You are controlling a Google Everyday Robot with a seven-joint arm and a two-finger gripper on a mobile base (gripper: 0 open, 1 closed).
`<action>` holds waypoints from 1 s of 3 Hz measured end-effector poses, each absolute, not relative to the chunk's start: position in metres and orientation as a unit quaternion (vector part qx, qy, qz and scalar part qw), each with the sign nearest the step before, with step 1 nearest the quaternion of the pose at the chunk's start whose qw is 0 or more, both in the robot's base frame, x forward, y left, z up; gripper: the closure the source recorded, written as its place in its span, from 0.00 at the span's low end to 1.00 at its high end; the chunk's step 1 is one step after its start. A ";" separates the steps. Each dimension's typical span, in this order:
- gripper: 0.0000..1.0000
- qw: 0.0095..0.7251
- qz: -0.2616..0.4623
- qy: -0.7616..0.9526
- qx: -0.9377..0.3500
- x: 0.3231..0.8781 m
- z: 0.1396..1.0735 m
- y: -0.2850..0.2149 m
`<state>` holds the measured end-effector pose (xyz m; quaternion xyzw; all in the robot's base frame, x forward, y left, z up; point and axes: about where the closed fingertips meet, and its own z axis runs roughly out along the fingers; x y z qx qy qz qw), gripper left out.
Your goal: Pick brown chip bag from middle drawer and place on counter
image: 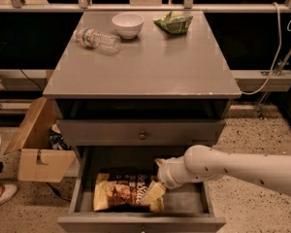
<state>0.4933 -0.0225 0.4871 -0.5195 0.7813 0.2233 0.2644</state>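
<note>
The brown chip bag (pixel 122 194) lies flat in the open middle drawer (pixel 184 204), toward its left and centre. My gripper (pixel 157 178) reaches into the drawer from the right on a white arm. It is open, with the lower finger (pixel 154 192) resting over the bag's right end and the upper one just above it. It holds nothing. The counter (pixel 145 67) is the grey top slab above.
On the counter's back stand a white bowl (pixel 127 24), a clear plastic bottle (pixel 97 39) on its side and a small green bag (pixel 173 23). A shut knobbed drawer front (pixel 140 132) sits above the open drawer. A cardboard box (pixel 39 154) stands on the floor at left.
</note>
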 end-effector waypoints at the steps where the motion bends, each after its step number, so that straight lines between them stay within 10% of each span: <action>1: 0.00 0.271 0.232 0.774 -0.523 0.505 0.456 -0.005; 3: 0.03 0.266 0.265 0.764 -0.525 0.509 0.408 0.026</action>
